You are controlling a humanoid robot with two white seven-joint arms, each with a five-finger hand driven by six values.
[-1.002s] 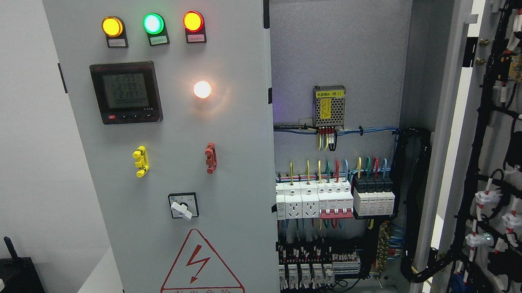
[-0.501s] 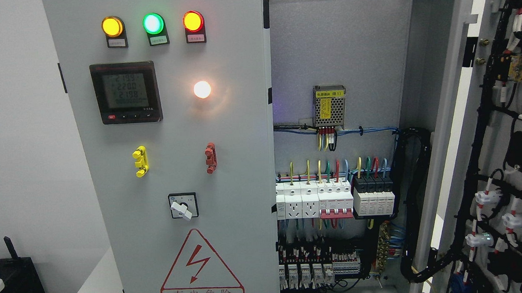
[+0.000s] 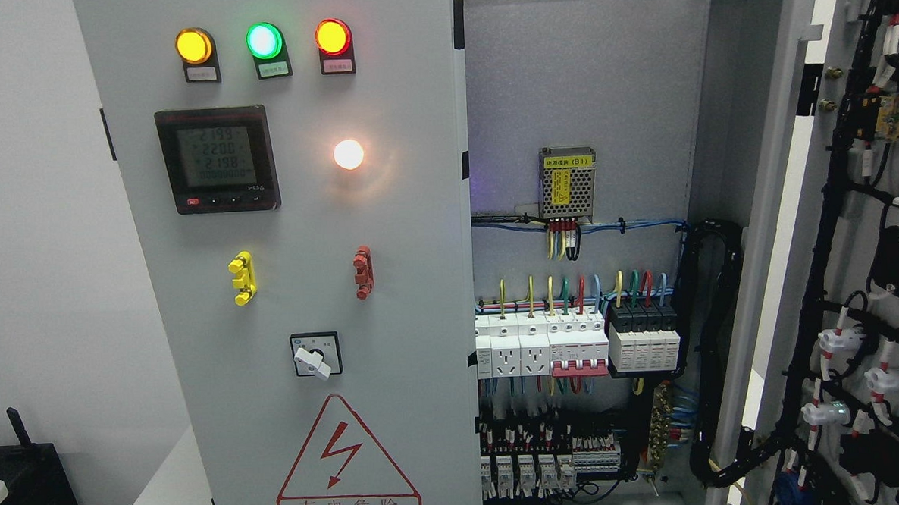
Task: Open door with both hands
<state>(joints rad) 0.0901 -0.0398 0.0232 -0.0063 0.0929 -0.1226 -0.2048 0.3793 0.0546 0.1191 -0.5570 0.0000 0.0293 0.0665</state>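
While the grey left door (image 3: pixel 288 214) stands shut across the left half of the view, it shows three lit lamps (image 3: pixel 263 40) in amber, green and red, a digital meter (image 3: pixel 216 159), a glowing white light (image 3: pixel 348 154), a rotary switch (image 3: pixel 315 355) and a red warning triangle (image 3: pixel 346 462). Right of it, the cabinet interior (image 3: pixel 579 87) lies exposed, with breakers (image 3: pixel 575 346) and coloured wires. The right door (image 3: pixel 860 265) is swung wide open at the far right, showing its wired back. Neither robot hand is in view, so their state cannot be told.
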